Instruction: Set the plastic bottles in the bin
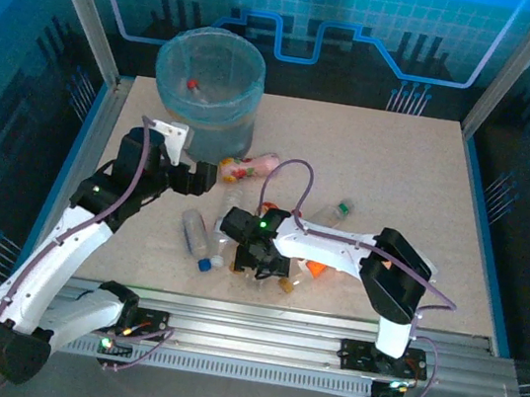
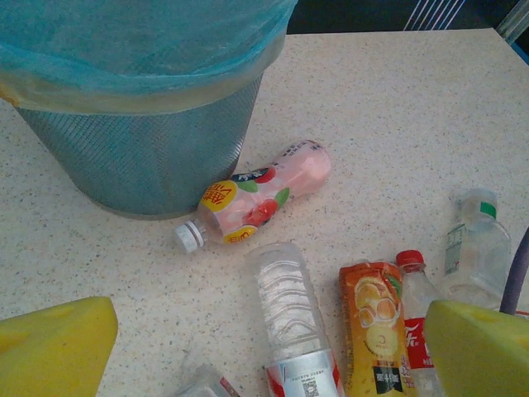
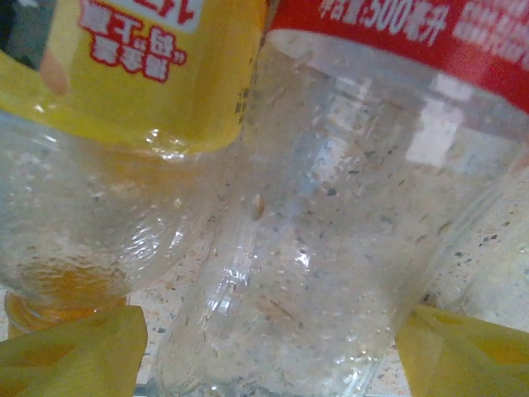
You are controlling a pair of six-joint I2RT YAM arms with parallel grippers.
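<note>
Bottles lie heaped mid-table near the bin, with free table to the right; left gripper is spread wide, right gripper straddles a clear bottle, grip unclear.

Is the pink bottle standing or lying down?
Lying down: the pink bottle rests lengthwise on the table, its white cap near the bin.

red-label clear bottle between yellow fingers | yellow-label bottle just beside it
</note>
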